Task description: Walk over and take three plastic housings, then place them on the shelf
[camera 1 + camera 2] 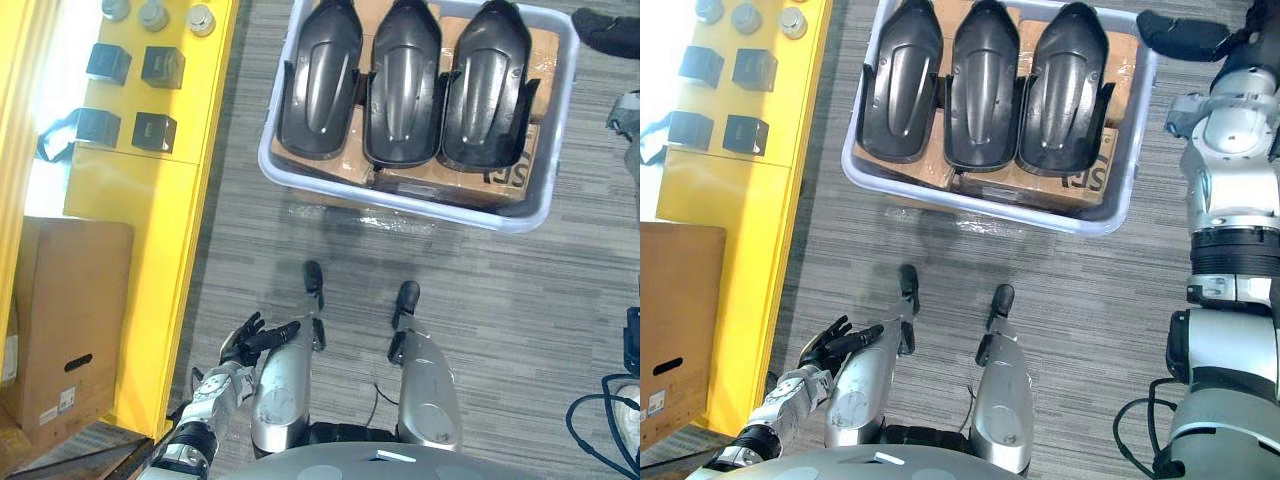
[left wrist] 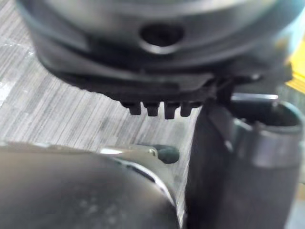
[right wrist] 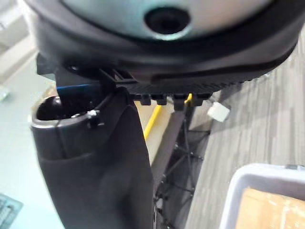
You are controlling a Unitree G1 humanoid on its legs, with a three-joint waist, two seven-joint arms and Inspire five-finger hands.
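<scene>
We are looking straight down, both eyes sharing the plastic tub (image 1: pixel 420 205); wrist cameras are hugging each robot hand (image 2: pixel 157 90).

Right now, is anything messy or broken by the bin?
Nothing looks broken. The three housings lie neatly side by side in the bin. Only some crumpled clear film lies on the floor by its near edge.

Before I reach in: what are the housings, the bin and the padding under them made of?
Housings: glossy black moulded plastic, judging by their soft highlights and smooth curves. Bin: pale, smooth, apparently plastic, with a rounded rim. Padding: matte brown sheets, likely cardboard.
</scene>
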